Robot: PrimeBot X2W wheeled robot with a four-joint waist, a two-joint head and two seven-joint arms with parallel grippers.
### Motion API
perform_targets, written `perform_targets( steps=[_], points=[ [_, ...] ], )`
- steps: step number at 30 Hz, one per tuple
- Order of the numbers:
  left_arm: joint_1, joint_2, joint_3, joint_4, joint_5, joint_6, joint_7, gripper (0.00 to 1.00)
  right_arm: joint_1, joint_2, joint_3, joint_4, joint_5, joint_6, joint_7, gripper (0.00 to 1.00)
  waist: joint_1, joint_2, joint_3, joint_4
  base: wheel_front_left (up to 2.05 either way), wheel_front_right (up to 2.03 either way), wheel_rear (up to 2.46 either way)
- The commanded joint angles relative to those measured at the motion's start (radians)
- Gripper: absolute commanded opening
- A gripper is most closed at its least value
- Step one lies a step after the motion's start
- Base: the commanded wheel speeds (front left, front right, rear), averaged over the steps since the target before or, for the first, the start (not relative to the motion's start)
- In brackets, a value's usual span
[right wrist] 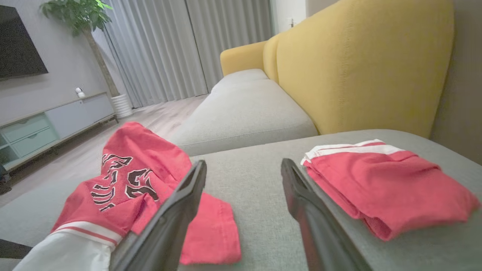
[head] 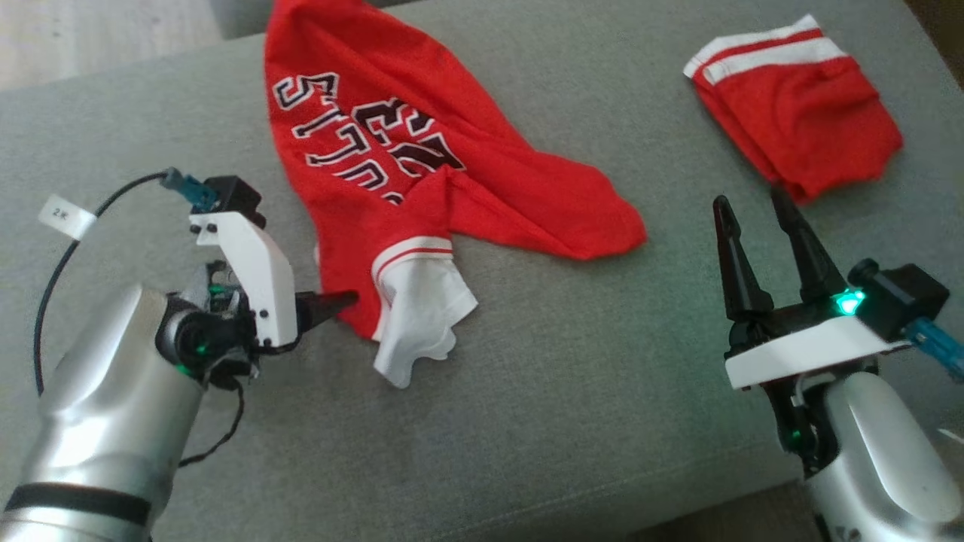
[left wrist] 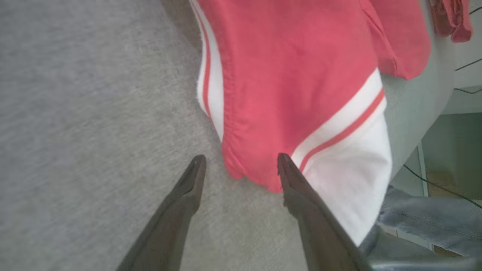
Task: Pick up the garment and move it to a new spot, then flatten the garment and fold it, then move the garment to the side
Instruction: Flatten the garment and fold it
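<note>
You're looking down on a grey sofa [head: 527, 421] seat, with its yellow back [right wrist: 357, 67] rising behind in the right wrist view. The red jersey [head: 422, 150] lies crumpled on the seat, left of centre in the head view. Its dark, white-edged lettering faces up and a white sleeve [head: 422, 324] is bunched at the end nearest you. Well apart from it, at the far right of the seat, lies a folded red piece [head: 798, 105] with white stripes along one edge. Your left jaws stand wide open and hold nothing. They point sideways at the jersey's near hem, and in the left wrist view the red hem corner [left wrist: 256, 165] sits between the two fingers [left wrist: 188, 188], with the sleeve just beyond one tip. You cannot tell whether they touch the cloth. Your right jaws are also spread wide and empty, fingers [head: 734, 256] pointing up the head view over bare seat between jersey and folded piece. A white tag [head: 66, 217] hangs on the left arm's cable.
</note>
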Motion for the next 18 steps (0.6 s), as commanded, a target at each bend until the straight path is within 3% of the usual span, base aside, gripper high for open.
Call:
perform_targets(
  steps=[1, 3, 4, 5, 6, 12, 18],
  points=[
    [-0.067, 0.043, 0.027, -0.017, -0.010, -0.006, -0.010, 1.00, -0.036, 0.009, 0.017, -0.023, -0.002, -0.001, -0.014, 1.00, 0.0000, 0.0000, 0.016, -0.017, 0.00, 0.00, 0.00],
    [-0.075, 0.050, 0.007, 0.003, -0.015, -0.006, -0.019, 1.00, -0.040, 0.011, 0.016, -0.016, -0.001, -0.001, -0.019, 1.00, 0.0000, 0.0000, 0.019, -0.019, 0.00, 0.00, 0.00],
    [-0.079, 0.051, -0.001, 0.011, -0.020, -0.006, -0.023, 0.82, -0.041, 0.012, 0.016, -0.012, 0.000, -0.001, -0.020, 1.00, 0.0000, 0.0000, 0.020, -0.019, 0.00, 0.00, 0.00],
    [-0.082, 0.053, -0.009, 0.017, -0.027, -0.006, -0.028, 0.23, -0.042, 0.012, 0.016, -0.008, 0.000, -0.001, -0.022, 1.00, 0.0000, 0.0000, 0.021, -0.017, 0.00, 0.00, 0.00],
    [-0.088, 0.055, -0.015, 0.021, -0.035, -0.006, -0.039, 0.00, -0.042, 0.012, 0.016, -0.004, 0.000, -0.001, -0.023, 1.00, 0.0000, 0.0000, 0.020, -0.013, 0.00, 0.00, 0.00],
    [-0.114, 0.087, -0.064, 0.013, -0.059, -0.006, -0.060, 0.00, -0.044, 0.003, 0.014, 0.009, -0.002, -0.001, -0.027, 1.00, 0.0000, 0.0000, 0.002, 0.016, 0.00, 0.00, 0.00],
    [-0.148, 0.179, -0.115, -0.015, -0.062, -0.006, -0.061, 0.00, -0.035, -0.013, 0.013, 0.009, -0.001, -0.001, -0.018, 1.00, 0.0000, 0.0000, -0.019, 0.046, 0.00, 0.00, 0.00]
  ],
)
